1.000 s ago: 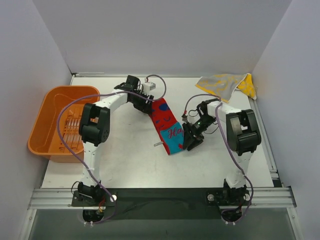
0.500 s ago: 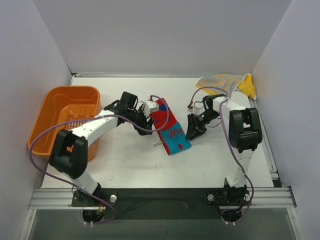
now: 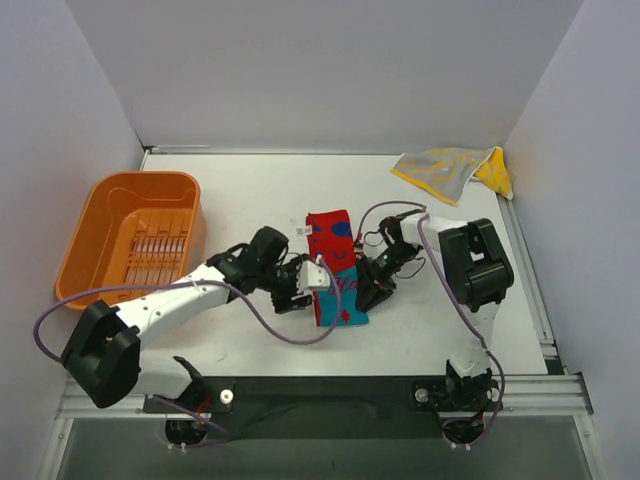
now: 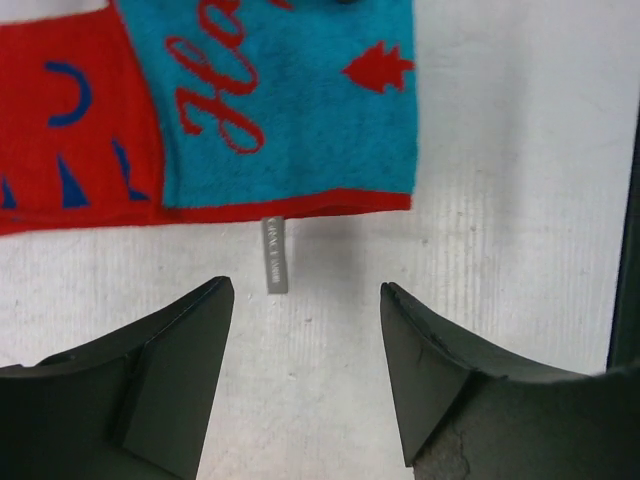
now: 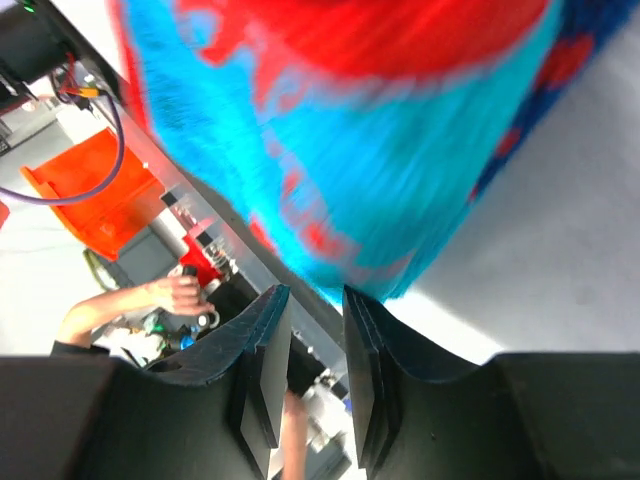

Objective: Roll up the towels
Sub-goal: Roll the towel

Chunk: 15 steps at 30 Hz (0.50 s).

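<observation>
The red and turquoise towel (image 3: 331, 236) lies flat near the table's middle, red end far, turquoise end near. My left gripper (image 3: 319, 291) is open at its near left edge. In the left wrist view the left gripper (image 4: 305, 292) hovers empty over bare table just short of the towel (image 4: 280, 110) and its grey label (image 4: 273, 256). My right gripper (image 3: 362, 296) is at the towel's near right edge. In the right wrist view the right gripper (image 5: 315, 296) stands narrowly apart with nothing between the jaws, just under the blurred turquoise edge (image 5: 350, 150). The yellow towel (image 3: 452, 168) lies crumpled at the far right.
An orange plastic tub (image 3: 112, 205) stands at the left edge. White walls close the back and sides. A metal rail (image 3: 320, 390) runs along the table's near edge.
My left arm swung from the towel's far end round to its near left edge. My right gripper barely moved, staying at the towel's right edge. The towel shifted and now lies straighter.
</observation>
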Each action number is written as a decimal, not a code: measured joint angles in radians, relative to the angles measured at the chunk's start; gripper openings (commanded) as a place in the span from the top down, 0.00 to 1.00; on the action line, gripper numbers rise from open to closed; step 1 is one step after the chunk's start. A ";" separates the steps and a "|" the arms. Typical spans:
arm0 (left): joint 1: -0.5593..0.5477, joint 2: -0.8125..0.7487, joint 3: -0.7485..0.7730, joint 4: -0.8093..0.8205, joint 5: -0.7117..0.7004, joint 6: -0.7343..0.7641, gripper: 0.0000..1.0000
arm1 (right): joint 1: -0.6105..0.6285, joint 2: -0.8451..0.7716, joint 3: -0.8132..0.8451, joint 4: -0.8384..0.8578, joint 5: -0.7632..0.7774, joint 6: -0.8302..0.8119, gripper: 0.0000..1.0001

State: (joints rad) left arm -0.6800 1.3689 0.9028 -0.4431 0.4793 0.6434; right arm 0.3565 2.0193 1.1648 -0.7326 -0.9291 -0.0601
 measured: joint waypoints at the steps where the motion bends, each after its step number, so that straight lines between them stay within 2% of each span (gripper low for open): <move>1: -0.034 -0.014 -0.016 0.008 -0.013 0.022 0.29 | -0.006 -0.018 0.000 -0.001 -0.002 -0.001 0.71; 9: -0.246 -0.022 -0.130 0.130 -0.120 0.126 0.34 | -0.059 -0.151 0.113 0.010 -0.032 0.026 0.68; 15: -0.332 0.052 -0.132 0.277 -0.180 0.139 0.41 | 0.019 -0.024 0.226 0.070 -0.057 0.076 0.70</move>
State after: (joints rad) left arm -1.0115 1.4212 0.7712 -0.1665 0.2989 0.7826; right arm 0.3752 1.9957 1.3911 -0.6624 -0.9859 0.0158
